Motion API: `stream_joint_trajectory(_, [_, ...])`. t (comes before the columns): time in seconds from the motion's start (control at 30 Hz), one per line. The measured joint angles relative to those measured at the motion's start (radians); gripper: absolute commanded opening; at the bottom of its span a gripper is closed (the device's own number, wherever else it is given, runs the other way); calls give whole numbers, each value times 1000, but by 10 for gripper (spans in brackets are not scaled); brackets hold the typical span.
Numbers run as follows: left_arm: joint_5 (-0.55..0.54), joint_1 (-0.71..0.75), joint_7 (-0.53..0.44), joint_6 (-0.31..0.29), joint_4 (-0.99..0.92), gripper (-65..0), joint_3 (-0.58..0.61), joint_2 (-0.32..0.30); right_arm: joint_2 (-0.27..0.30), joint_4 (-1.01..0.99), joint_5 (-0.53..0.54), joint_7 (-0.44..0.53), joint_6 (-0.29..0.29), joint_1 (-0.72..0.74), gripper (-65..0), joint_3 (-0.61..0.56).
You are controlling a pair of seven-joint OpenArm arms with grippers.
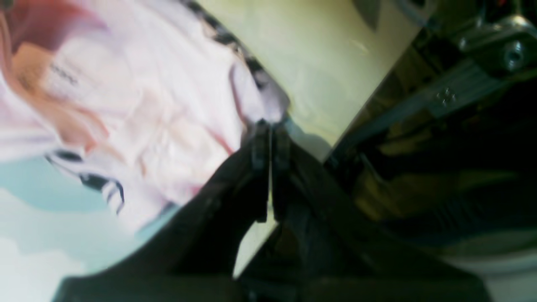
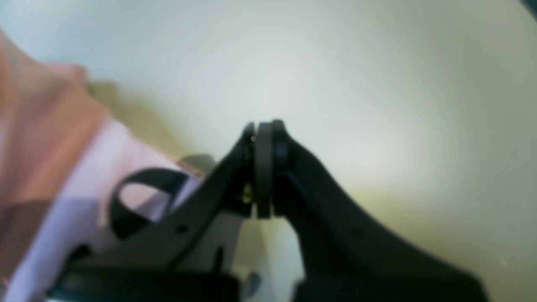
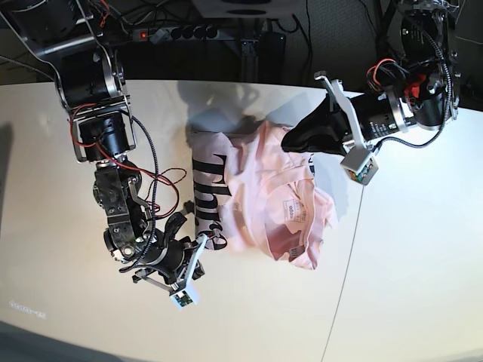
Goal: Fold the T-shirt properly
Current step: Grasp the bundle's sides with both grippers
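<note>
On the table [image 3: 60, 317], T-shirt [image 3: 264, 204], lettering unreadable

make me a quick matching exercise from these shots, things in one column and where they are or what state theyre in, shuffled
Things:
1. left gripper
2. right gripper
3. T-shirt
4. white table

States:
A. crumpled in a heap, black lettering showing
B. shut in the air above a pink fabric edge
C. shut with nothing between the fingers, beside the shirt's near edge
D. mostly bare, lying under everything

Pairs: 1-B, 2-C, 3-A, 4-D
</note>
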Motion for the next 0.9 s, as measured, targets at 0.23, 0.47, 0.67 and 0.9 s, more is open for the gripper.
stream_joint_trajectory(0.23, [154, 0, -84, 0, -58, -635, 55, 51, -11, -22, 2, 4, 0, 6, -650, -10])
stream_joint_trajectory(0.47, [336, -37, -179, 0, -159, -635, 149, 53, -47, -24, 2, 2, 0, 6, -650, -10])
stream_joint_trajectory(0.67, [360, -90, -195, 0, -248, -635, 148, 53, -97, -34, 3, -5, 3, 6, -650, -10])
stream_joint_trajectory(0.9, [386, -112, -207, 0, -291, -635, 148, 53, -89, -51, -2, -57, 3, 8, -650, -38])
